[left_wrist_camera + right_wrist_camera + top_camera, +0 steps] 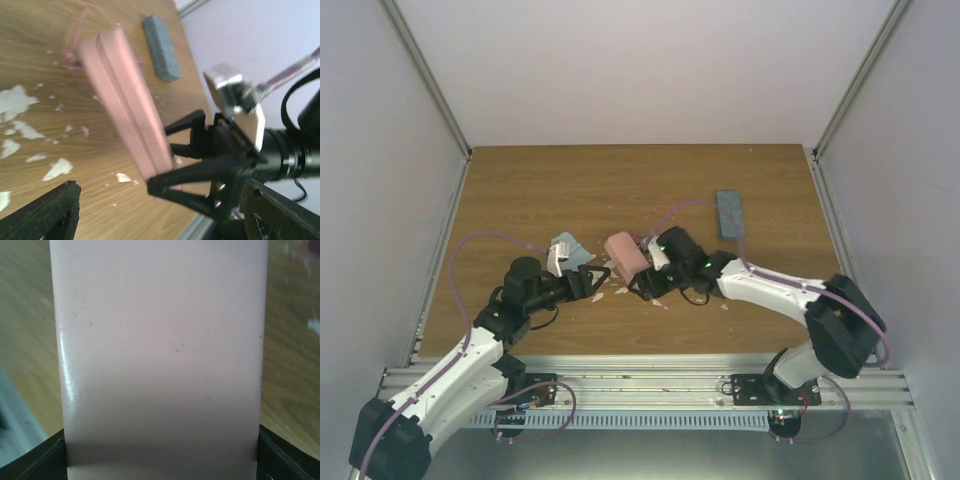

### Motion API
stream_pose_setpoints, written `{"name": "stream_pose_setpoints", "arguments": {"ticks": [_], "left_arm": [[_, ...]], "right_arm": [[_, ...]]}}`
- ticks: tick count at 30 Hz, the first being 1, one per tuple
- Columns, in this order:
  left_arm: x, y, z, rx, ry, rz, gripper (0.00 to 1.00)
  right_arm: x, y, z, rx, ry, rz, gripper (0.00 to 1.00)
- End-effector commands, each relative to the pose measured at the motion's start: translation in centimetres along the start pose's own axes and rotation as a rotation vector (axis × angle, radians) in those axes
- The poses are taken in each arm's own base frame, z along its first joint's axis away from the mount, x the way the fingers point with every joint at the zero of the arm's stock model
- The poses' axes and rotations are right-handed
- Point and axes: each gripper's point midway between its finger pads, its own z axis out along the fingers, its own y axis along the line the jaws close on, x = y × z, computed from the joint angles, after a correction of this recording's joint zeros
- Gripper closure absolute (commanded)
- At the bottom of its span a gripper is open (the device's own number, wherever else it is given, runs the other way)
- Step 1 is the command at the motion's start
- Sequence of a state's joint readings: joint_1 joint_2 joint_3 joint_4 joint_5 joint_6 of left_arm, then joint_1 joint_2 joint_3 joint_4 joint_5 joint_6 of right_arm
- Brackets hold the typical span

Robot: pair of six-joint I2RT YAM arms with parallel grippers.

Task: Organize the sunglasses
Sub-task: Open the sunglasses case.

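One pink case [160,350] sits clamped in the right pincer [160,460].

Even soft light, blurry wrist views

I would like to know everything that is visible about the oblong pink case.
The oblong pink case looks like smooth, slightly glossy plastic, with rounded edges and a seam running along its length; it appears closed. The right gripper clamps one end between its jaws and holds the case slanted over the middle of the wooden table. Whether its far end touches the table cannot be told.
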State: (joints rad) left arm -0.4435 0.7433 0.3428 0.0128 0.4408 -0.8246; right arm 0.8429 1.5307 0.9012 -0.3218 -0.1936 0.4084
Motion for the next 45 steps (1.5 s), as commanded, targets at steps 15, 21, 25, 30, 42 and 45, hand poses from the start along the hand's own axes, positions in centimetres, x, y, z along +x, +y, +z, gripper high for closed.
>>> {"name": "stream_pose_setpoints", "arguments": {"ticks": [15,21,25,30,42,45], "left_arm": [[-5.0,-13.9,-2.2,0.489,-0.028,0.079,0.13],[-5.3,-15.1,-3.0,0.562,-0.054,0.101,0.18],[-5.3,-16.0,-3.5,0.596,-0.061,0.118,0.26],[-5.1,-16.2,-3.8,0.605,-0.06,0.128,0.38],[-4.7,-16.5,-4.0,0.617,-0.036,0.151,0.5],[-4.5,-16.5,-4.0,0.614,-0.03,0.157,0.51]], "right_arm": [[-7.3,12.7,-16.9,-0.895,-0.281,-0.014,0.43],[-6.5,13.4,-17.8,-0.958,-0.251,-0.021,0.42],[-6.5,13.7,-18.4,-0.984,-0.247,-0.026,0.42],[-6.7,13.8,-18.6,-0.986,-0.252,-0.018,0.37],[-8.2,13.2,-18.3,-0.911,-0.312,-0.015,0.17],[-8.4,13.1,-18.0,-0.903,-0.311,-0.004,0.21]]}}
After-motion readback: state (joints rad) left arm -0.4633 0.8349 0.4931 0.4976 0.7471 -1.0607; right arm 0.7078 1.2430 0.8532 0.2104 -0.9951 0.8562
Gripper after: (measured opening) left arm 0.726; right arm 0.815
